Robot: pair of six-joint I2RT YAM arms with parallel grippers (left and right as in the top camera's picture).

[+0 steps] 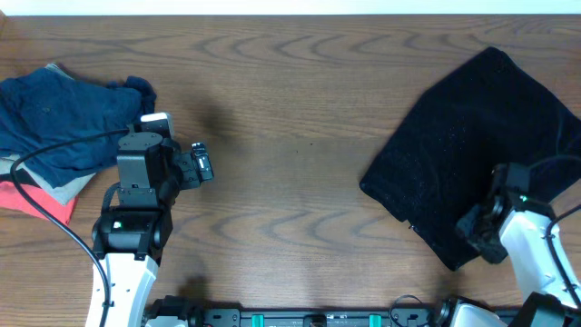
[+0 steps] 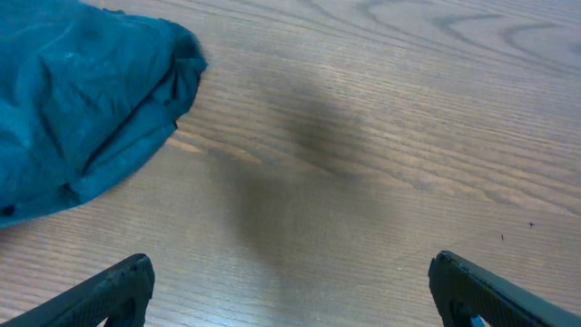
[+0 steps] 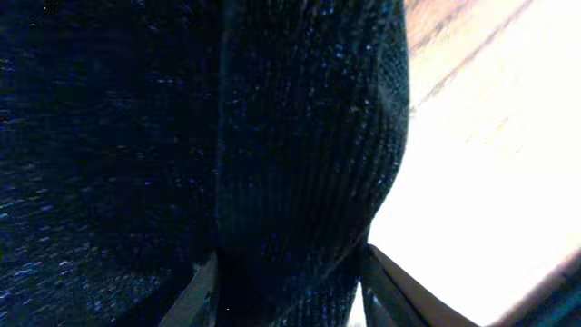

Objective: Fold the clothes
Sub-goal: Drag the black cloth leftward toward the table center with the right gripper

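Note:
A black knit garment (image 1: 472, 136) lies spread on the right side of the wooden table (image 1: 290, 109). My right gripper (image 1: 481, 232) sits at its front edge. In the right wrist view a raised fold of the black garment (image 3: 300, 136) fills the gap between the fingers of the right gripper (image 3: 290, 286), which is closing on it. My left gripper (image 1: 201, 164) is open and empty above bare wood, just right of a pile of blue clothes (image 1: 64, 127). In the left wrist view the fingers of the left gripper (image 2: 290, 291) are wide apart, with the blue clothes (image 2: 82, 91) at the upper left.
A red garment (image 1: 36, 200) and a grey one (image 1: 68, 186) stick out from under the blue pile at the table's left edge. Black cables run over them to the left arm. Bare wood lies between the two arms.

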